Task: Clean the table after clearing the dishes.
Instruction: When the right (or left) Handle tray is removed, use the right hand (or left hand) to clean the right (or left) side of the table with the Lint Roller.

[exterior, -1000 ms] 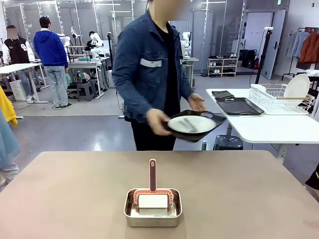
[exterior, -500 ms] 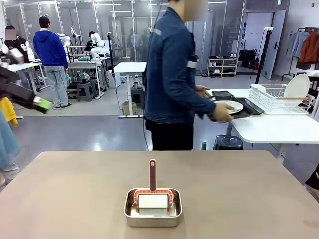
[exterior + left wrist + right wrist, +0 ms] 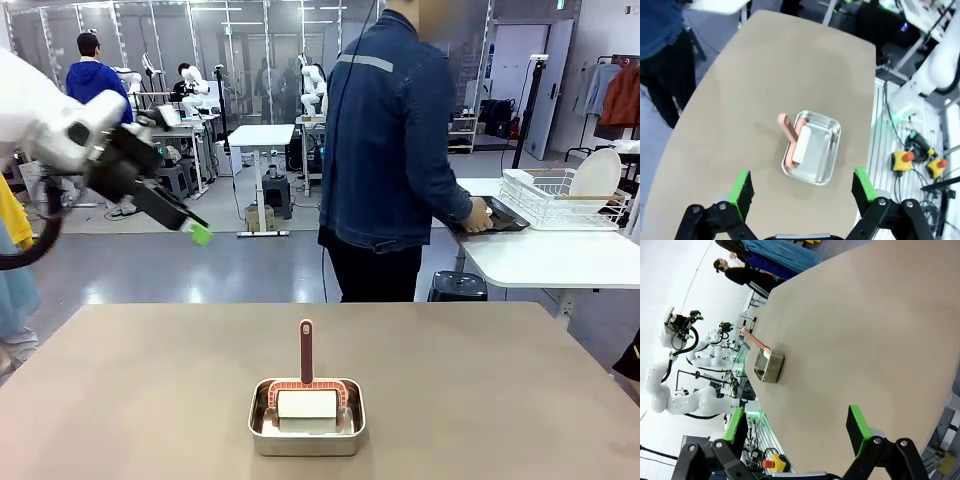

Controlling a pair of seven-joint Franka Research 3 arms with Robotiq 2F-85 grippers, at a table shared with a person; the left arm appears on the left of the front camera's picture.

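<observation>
Two grippers gape wide, holding nothing: left gripper, right gripper. Table spans lower frame, long axis left-right, top plain matte beige-brown. Steel pan lower centre, pink handle upright.

left claw spread over table, pink-handled tool in steel pan
</observation>
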